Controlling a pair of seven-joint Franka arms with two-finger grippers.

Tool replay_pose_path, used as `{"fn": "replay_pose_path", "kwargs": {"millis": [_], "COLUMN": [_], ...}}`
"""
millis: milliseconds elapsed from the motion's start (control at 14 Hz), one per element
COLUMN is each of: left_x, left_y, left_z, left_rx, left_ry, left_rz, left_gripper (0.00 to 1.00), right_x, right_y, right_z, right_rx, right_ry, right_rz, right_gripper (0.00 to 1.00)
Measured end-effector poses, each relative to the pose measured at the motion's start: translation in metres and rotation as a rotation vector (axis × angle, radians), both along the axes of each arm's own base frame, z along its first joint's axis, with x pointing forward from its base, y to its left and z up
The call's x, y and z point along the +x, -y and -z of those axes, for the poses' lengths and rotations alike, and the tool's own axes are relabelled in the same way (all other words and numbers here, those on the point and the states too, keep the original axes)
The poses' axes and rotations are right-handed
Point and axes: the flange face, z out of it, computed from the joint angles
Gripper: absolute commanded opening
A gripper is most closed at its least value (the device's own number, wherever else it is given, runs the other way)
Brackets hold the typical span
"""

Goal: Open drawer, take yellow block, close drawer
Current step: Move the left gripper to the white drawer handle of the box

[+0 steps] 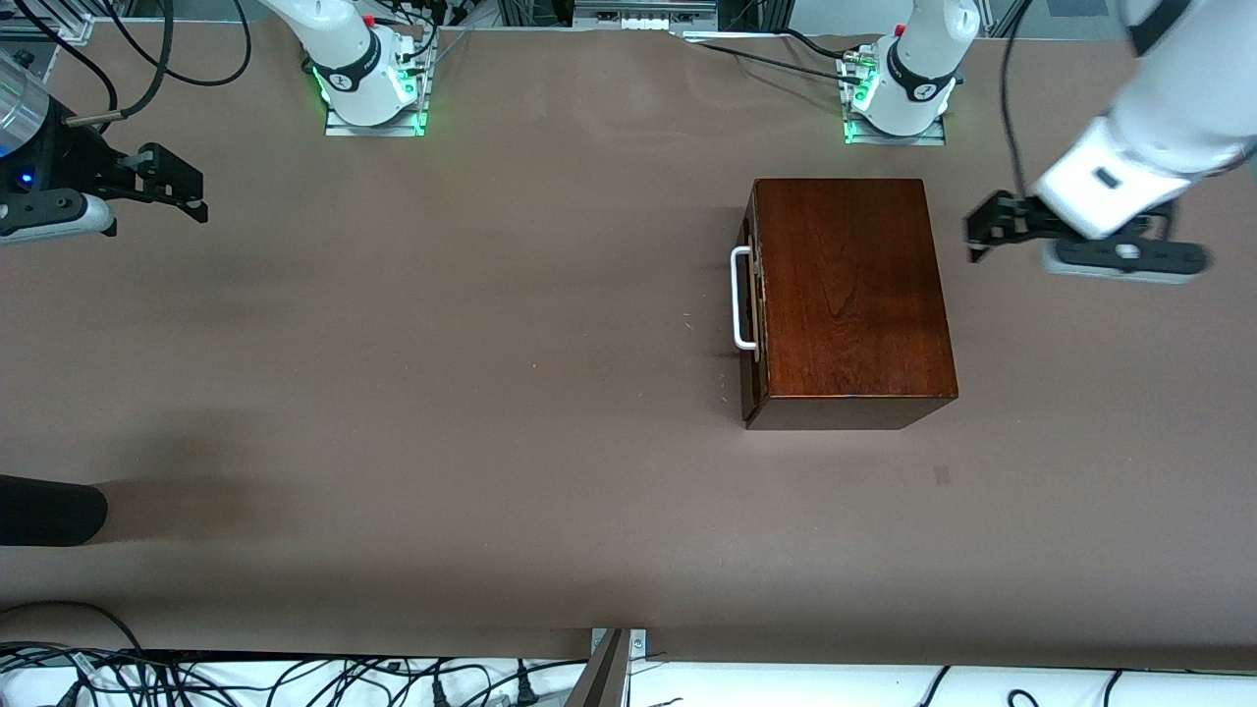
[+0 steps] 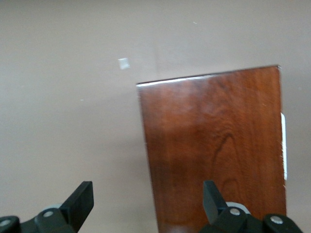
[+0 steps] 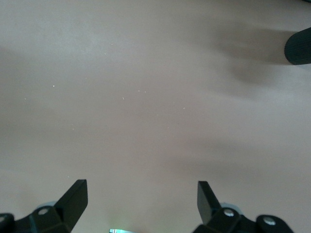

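Plainly, the drawer point(image 1: 750, 295), a dark reddish-brown wooden front with a white bar handle point(image 1: 741, 299), sits fully shut in the glossy dark-brown wooden box point(image 1: 847, 299). The box stands on the brown counter point(image 1: 442, 393) toward the left arm's end, its handle facing the right arm's end. The small yellow block is not visible anywhere; presumably it lies inside the shut drawer.

The left pincer point(image 1: 982, 228) hangs just beside the box, at the end away from the handle, fingers spread wide and holding nothing; its wrist view looks down on the box top. The right pincer point(image 1: 182, 191) waits over bare counter at the right arm's end, well apart from the box, also spread wide and empty. A dark rounded object point(image 1: 49, 511) pokes in at the counter's edge, nearer the front camera.

Nothing of the task is done yet. The chief risk, as I judge it, is the box sliding along the counter when the handle is pulled, since nothing braces it. A pincer closing off-centre on the thin bar could also slip off.
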Motion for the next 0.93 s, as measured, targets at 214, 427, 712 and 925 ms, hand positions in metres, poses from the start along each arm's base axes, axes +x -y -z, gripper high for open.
{"fn": "replay_pose_path", "kwargs": {"millis": [214, 427, 712, 925], "left_x": [-0.001, -0.005, -0.022, -0.043], "left_y": [0.047, 0.113, 0.204, 0.253], "left_z": [0.024, 0.051, 0.083, 0.116], "left_rx": [-0.003, -0.025, -0.084, -0.021], "left_ry": [-0.037, -0.032, -0.009, -0.006], "left_rz": [0.054, -0.007, -0.072, -0.078], "left_gripper": [1.0, 1.0, 1.0, 1.0], "right_x": [0.0, 0.0, 0.0, 0.0], "right_y": [0.0, 0.0, 0.0, 0.0], "right_z": [0.0, 0.0, 0.0, 0.0], "right_rx": [0.0, 0.0, 0.0, 0.0], "right_ry": [0.0, 0.0, 0.0, 0.0], "right_rz": [0.0, 0.0, 0.0, 0.0], "right_gripper": [1.0, 1.0, 1.0, 1.0]}}
